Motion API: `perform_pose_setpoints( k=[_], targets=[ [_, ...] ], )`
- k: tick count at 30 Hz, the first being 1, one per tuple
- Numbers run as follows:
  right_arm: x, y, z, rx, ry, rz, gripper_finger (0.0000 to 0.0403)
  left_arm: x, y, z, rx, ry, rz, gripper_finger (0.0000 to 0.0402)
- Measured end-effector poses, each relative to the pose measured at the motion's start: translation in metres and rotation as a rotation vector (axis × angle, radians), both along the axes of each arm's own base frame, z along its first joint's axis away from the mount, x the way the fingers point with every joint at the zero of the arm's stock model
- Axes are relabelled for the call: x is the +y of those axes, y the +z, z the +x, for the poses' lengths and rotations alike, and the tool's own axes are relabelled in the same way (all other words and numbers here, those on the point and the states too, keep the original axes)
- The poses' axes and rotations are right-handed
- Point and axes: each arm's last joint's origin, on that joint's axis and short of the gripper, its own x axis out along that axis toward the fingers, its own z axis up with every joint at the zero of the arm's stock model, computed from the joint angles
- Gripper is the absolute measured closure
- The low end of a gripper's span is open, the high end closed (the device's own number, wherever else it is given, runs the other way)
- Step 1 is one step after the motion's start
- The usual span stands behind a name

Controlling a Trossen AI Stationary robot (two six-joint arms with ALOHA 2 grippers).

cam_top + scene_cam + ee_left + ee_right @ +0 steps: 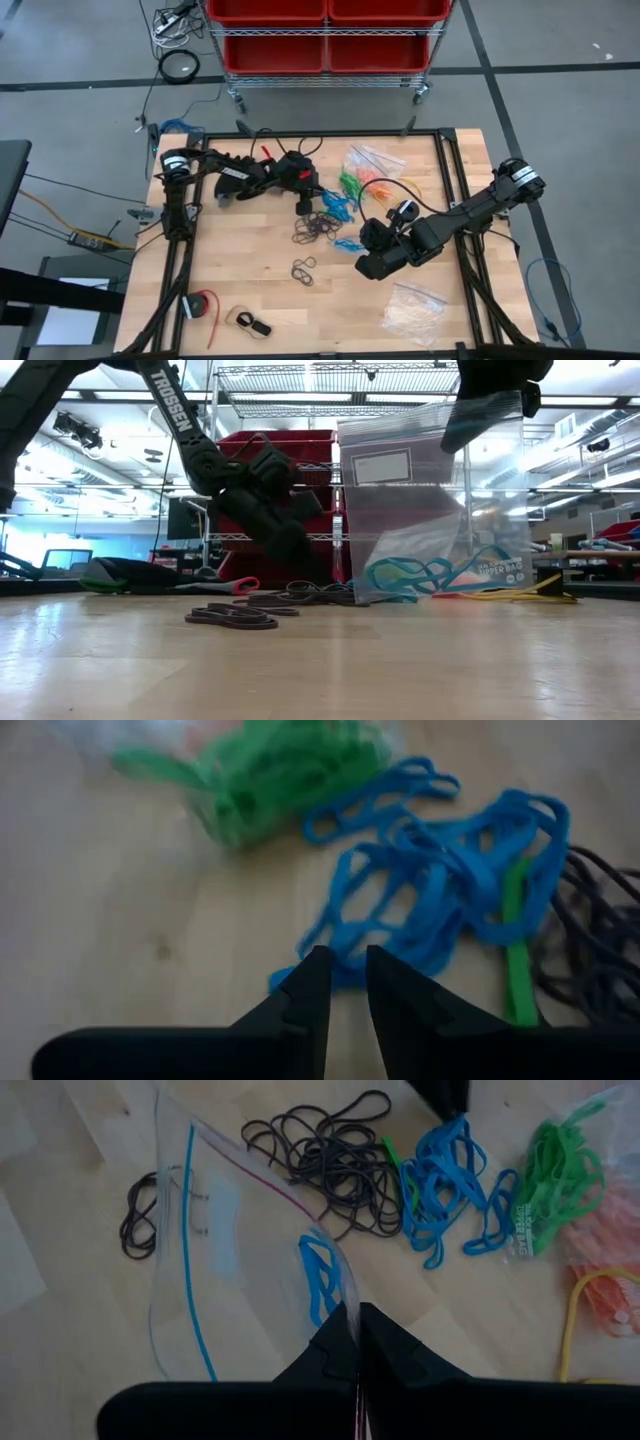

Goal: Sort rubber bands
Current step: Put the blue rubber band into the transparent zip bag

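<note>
You read "TROSSEN" on the left arm (170, 405), right gripper (355, 1342) clenched on clear plastic zip bag (215, 1230), left gripper (342, 978) slightly parted over thin blue rubber bands (440, 870) at 12 o'clock, grasp unclear.

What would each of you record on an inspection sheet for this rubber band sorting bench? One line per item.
Surface: wooden table, partly bare.
Job's things: blue bands, black bands, green bands in a bag; some blue ones in the held clear bag.
Clutter: bag of whitish pieces; black object with a curved red strip.
Grippers: left gripper slightly parted at the blue pile; right gripper shut on the clear bag.
Cables: yellow cable.
Surroundings: red bins on a cart.
</note>
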Motion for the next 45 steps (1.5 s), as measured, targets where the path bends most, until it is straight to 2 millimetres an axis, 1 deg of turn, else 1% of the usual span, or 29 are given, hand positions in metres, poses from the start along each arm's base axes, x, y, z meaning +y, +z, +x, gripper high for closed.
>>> perform_pose_setpoints(
  k=[4, 16, 19, 23, 30, 32, 35, 41, 45],
  targets=[
    [0.000, 0.000, 0.000, -0.001, -0.001, -0.002, 0.0403, 0.000, -0.009, 0.000, 0.019, -0.010, -0.021, 0.0326],
    [-0.001, 0.000, 0.001, -0.006, 0.002, -0.009, 0.0403, -0.002, -0.009, 0.003, -0.003, -0.027, -0.027, 0.0328],
    [-0.001, 0.000, 0.001, -0.009, 0.002, -0.011, 0.0403, -0.003, -0.009, 0.004, -0.007, -0.029, -0.023, 0.0343],
    [0.000, 0.001, 0.001, -0.011, 0.007, -0.014, 0.0403, -0.004, -0.009, 0.004, 0.002, -0.008, -0.003, 0.0390],
    [0.000, 0.001, 0.001, -0.011, 0.008, -0.014, 0.0403, -0.005, -0.004, 0.009, 0.037, 0.003, 0.001, 0.0398],
    [0.000, 0.001, 0.001, -0.011, 0.009, -0.014, 0.0403, -0.007, 0.002, 0.010, 0.046, -0.001, -0.001, 0.0399],
    [0.002, 0.001, 0.000, -0.011, 0.016, -0.014, 0.0403, -0.010, 0.015, 0.011, 0.038, -0.011, 0.010, 0.0399],
    [0.004, 0.001, -0.001, -0.010, 0.023, -0.013, 0.0403, -0.024, 0.053, 0.006, -0.011, -0.039, 0.035, 0.0400],
    [0.004, 0.001, 0.000, -0.008, 0.025, -0.007, 0.0403, -0.038, 0.084, 0.000, -0.062, -0.063, 0.087, 0.0401]
  ],
)
